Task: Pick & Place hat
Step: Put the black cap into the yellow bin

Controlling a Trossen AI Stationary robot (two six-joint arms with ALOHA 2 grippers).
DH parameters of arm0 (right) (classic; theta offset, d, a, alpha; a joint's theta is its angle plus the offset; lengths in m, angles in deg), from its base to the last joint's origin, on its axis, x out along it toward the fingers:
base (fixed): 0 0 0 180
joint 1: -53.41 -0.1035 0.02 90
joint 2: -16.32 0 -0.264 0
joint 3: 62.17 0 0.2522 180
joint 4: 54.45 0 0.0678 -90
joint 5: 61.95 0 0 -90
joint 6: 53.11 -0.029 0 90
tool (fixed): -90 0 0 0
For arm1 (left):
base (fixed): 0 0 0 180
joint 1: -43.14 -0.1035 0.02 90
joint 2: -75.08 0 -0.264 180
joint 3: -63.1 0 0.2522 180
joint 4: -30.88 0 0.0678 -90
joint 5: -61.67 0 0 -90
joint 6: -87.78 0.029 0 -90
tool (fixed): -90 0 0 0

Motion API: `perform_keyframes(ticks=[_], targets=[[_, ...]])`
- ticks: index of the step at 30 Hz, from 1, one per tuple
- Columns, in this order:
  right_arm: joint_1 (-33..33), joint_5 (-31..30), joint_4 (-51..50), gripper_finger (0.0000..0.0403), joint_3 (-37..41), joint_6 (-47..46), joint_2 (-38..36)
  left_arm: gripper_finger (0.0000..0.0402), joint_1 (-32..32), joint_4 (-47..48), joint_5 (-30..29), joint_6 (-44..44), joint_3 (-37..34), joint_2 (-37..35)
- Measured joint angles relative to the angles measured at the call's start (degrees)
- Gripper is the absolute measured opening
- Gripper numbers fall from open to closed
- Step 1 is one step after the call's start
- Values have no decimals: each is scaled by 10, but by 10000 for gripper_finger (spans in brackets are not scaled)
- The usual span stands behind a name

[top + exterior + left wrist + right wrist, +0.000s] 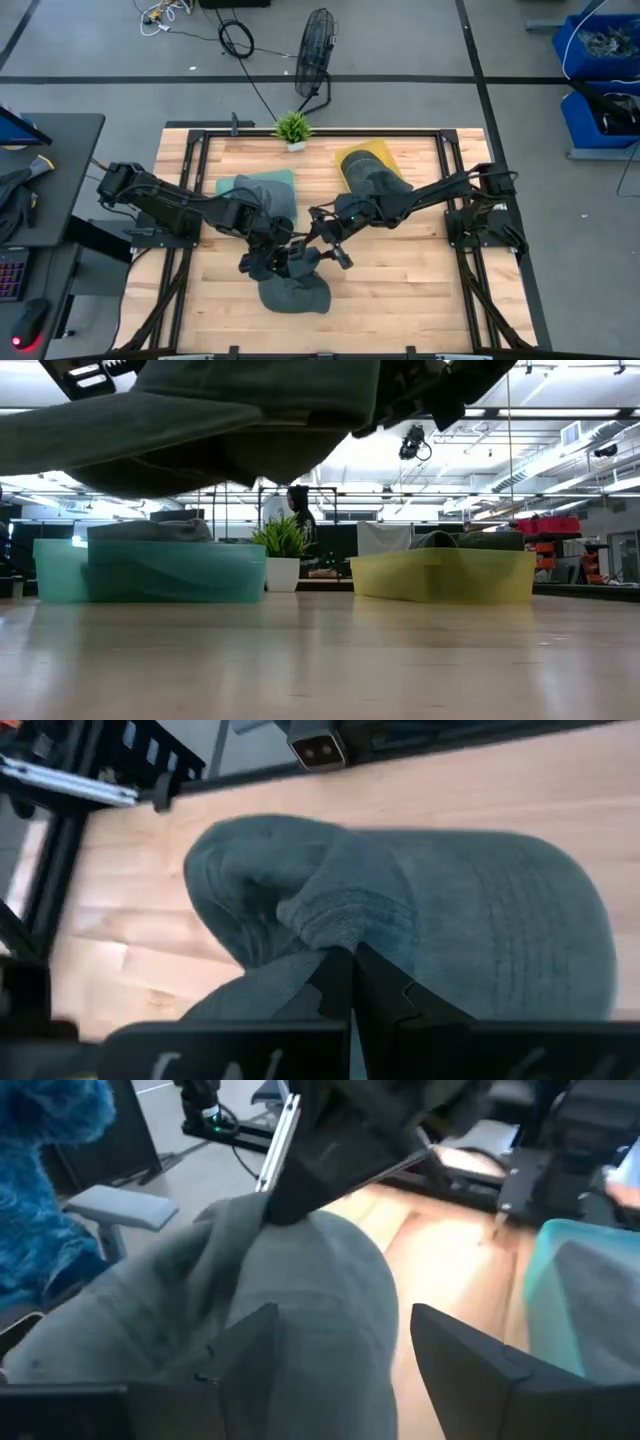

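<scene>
**Hat pinched by left arm, right jaws spread over it**

The hat (293, 290) hangs over the table's lower middle. The left gripper (268, 262) is clenched on its fabric; the right gripper (322, 243), released wide, sits at its 1 o'clock.
</scene>
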Motion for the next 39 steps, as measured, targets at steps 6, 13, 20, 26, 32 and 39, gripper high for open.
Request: perform_keyframes(ticks=[6, 13, 20, 26, 32, 39], targets=[[-2, 5, 36, 238, 0, -4, 13, 3, -14, 3, -6, 1, 0, 0], [-2, 9, 47, 238, 0, -7, 18, 3, -36, 0, -7, 27, 0, 0], [0, 10, 28, 238, 0, 0, 18, 3, -52, -44, -8, 81, 0, 0], [0, -47, 13, 231, 0, -3, 18, 3, -56, -50, -8, 109, 0, 0], [0, -60, 5, 168, 0, -1, 18, 3, -56, -54, -8, 67, 0, 0], [0, -58, -15, 22, -1, 2, 18, 7, -56, -54, -10, -69, 0, 0]])
